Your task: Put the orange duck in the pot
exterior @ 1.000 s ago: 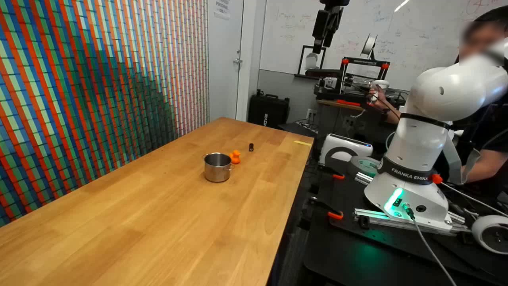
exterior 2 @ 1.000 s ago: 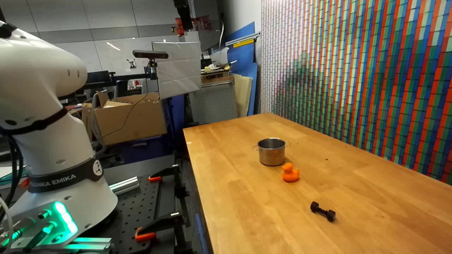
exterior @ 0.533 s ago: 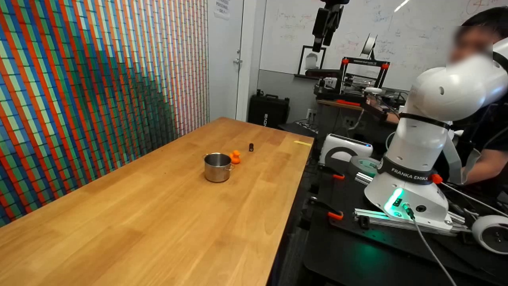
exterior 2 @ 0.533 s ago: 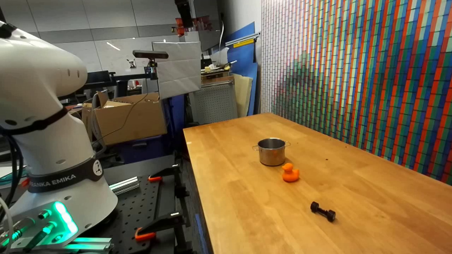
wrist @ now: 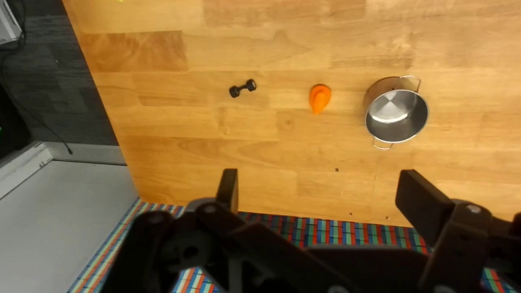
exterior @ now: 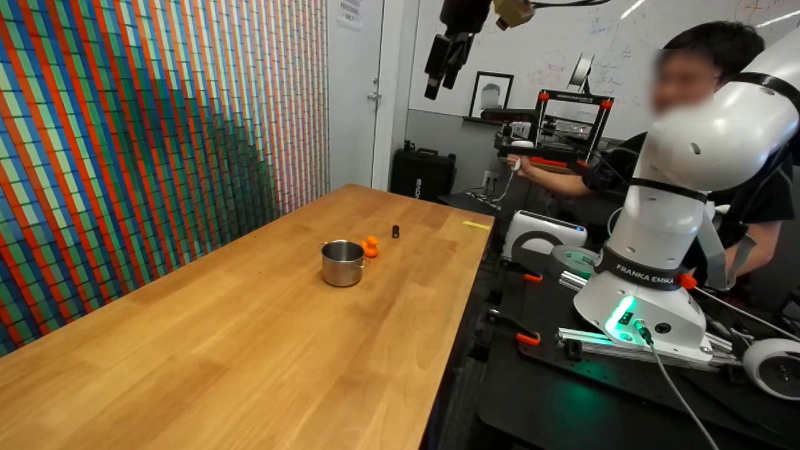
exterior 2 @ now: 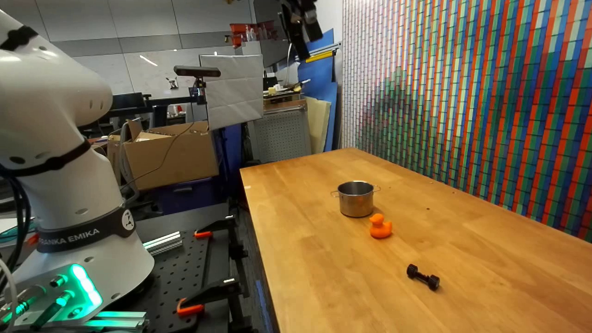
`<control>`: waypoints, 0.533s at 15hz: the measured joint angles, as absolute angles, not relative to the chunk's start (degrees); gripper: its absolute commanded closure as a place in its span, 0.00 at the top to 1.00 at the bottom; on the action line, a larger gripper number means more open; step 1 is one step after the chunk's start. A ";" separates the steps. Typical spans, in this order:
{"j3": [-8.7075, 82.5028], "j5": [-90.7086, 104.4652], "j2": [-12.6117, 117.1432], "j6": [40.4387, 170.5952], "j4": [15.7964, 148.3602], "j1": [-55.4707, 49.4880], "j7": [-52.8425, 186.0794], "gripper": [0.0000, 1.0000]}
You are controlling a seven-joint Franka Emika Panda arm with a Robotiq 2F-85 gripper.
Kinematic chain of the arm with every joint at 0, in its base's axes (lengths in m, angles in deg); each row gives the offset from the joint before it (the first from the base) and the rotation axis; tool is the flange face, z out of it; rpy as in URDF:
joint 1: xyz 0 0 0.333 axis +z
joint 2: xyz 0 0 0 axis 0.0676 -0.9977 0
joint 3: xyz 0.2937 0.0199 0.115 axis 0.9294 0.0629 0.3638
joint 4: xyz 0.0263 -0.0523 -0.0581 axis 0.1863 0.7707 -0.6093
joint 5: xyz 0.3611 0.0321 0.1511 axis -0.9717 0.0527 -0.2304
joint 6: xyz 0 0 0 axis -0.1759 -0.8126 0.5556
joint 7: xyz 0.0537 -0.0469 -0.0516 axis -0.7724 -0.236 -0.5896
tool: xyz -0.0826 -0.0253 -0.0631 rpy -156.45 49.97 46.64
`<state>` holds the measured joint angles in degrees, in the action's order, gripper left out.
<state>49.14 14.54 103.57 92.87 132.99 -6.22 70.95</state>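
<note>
High above the level of the pot (exterior 2: 356, 202), and well apart from it, the gripper (wrist: 318, 179) was held up, its fingers (wrist: 423, 199) spread wide, with the wooden table (wrist: 285, 171) and the striped wall (wrist: 325, 232) framed between them in the wrist view. Down to the pot: upright on the table it was seen, bright light caught in its grey metal inside, wire handles carried on two sides. Just beside the pot the orange duck (exterior: 371, 248) was spotted, upright on the wood; its edge was overlapped by the pot in an exterior view, but a patch of bare table was shown between the two in the wrist view. Past the duck, farther out from the pot, a small black dumbbell (exterior 2: 421, 277) was sighted, so the duck was flanked by pot and dumbbell. Farther still from the pot, near the table's edge, a yellow strip (exterior: 476, 225) was seen.

Across from the pot, off the table's edge, the white robot arm (exterior: 662, 225) was seen mounted on a black bench (exterior: 550, 400), its base lit green. On the opposite side of the pot, the table was bordered by the striped wall. Well apart from the pot, behind the arm in an exterior view, a person (exterior: 772, 200) was seen, face blurred, and by that person a white device (exterior: 522, 144) was held out.
</note>
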 measured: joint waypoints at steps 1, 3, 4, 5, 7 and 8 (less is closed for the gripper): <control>49.14 14.54 99.96 95.21 132.38 -6.30 71.28 1.00; 49.11 14.59 92.58 99.10 130.81 -6.62 72.12 1.00; 49.02 14.61 88.89 100.63 129.90 -6.70 72.50 1.00; 48.88 14.61 85.26 101.81 128.96 -6.72 72.77 1.00; 48.47 14.61 78.37 103.28 126.88 -6.71 73.29 1.00; 48.14 14.64 75.40 103.69 125.94 -6.71 73.49 1.00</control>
<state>48.14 14.64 75.40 103.69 125.94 -6.71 73.49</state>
